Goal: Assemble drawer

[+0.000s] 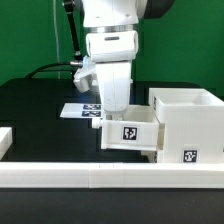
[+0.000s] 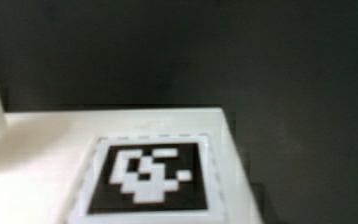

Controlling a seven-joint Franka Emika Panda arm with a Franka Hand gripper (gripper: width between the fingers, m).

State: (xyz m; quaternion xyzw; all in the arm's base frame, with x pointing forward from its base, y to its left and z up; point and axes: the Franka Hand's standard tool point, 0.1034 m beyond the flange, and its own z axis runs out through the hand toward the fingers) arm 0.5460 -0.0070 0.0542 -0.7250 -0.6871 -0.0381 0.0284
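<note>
White plastic everywhere on this black table [image 1: 30, 100]: the drawer's boxy housing [image 1: 190, 125] stands toward the exterior view's right, open at the top, thick-walled, with a small black-and-white square tag low on the face turned to the camera. Beside it, on the exterior view's left, sits one of the small trays [image 1: 130, 133], its own tag squarely facing the camera and its long axis running across the picture, its right end meeting the housing's wall. Whether it is slotted in or merely pressed against the side, I cannot say from here.

Directly over the tray hangs the arm's gripper [image 1: 112, 112], its white body reaching down to the tray's back edge. The fingers are hidden behind the tray's wall and the arm's own bulk, so how far apart they stand, and whether they grasp anything, I cannot tell.

From the wrist view, a flat white surface fills the lower part, carrying a large tag [image 2: 151, 177], blurred but probably the tray's, with dark table beyond.

Behind the arm lies the marker board [image 1: 78, 110], flat on the table. A long low white rail [image 1: 110, 180] runs along the near edge.
</note>
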